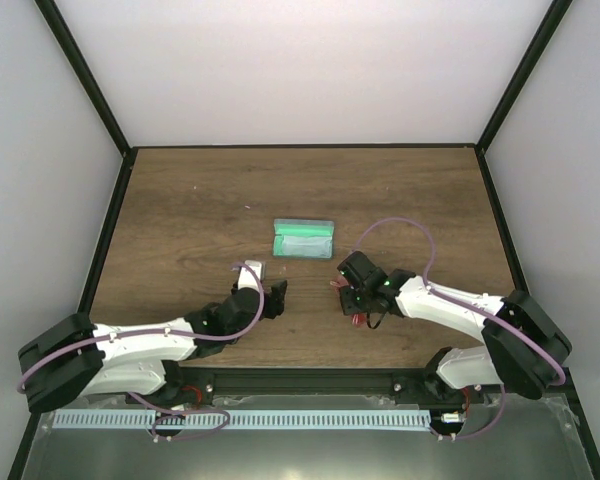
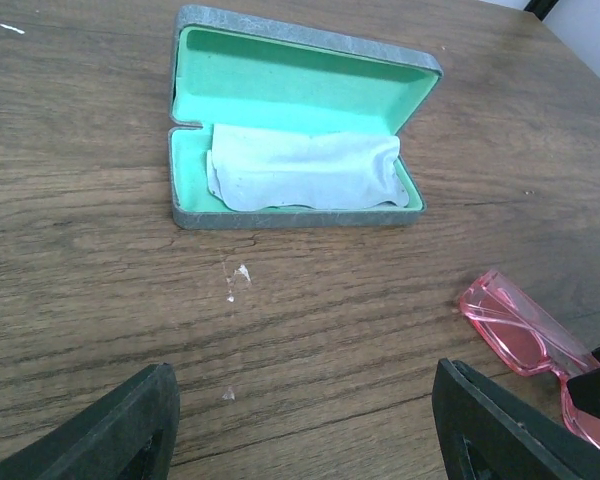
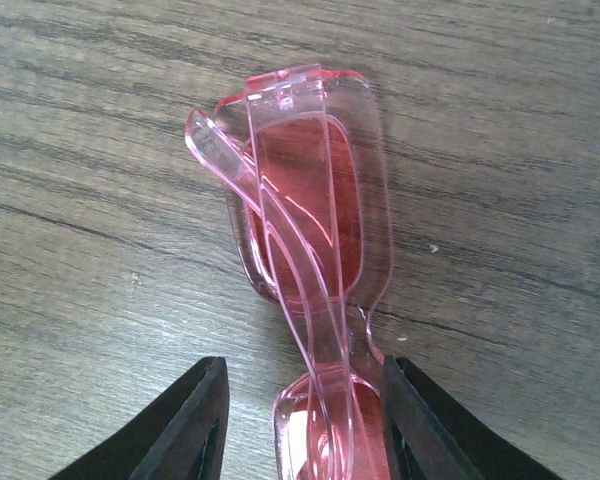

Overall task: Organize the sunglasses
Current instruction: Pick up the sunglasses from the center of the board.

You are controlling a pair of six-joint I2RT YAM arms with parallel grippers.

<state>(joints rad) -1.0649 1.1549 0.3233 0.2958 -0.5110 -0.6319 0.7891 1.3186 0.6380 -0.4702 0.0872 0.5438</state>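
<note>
The sunglasses [image 3: 315, 230] are a folded pair with a translucent pink plastic frame, lying on the wooden table; they also show in the left wrist view [image 2: 520, 335] and partly in the top view [image 1: 357, 319]. My right gripper [image 3: 305, 420] is open and straddles the frame near its bridge; the right finger [image 3: 430, 420] is close to or touching it and the left one stands apart. In the top view the right gripper [image 1: 355, 300] sits over them. My left gripper [image 2: 305, 420] is open and empty, low over bare wood, left of the sunglasses [image 1: 277, 298].
The blue-grey case [image 2: 280, 218] lies open beyond both grippers, green inside, with the pale blue cloth [image 2: 305, 170] in its lower half; in the top view the case [image 1: 305, 240] is mid-table. Small white flecks [image 2: 240, 272] lie on the wood.
</note>
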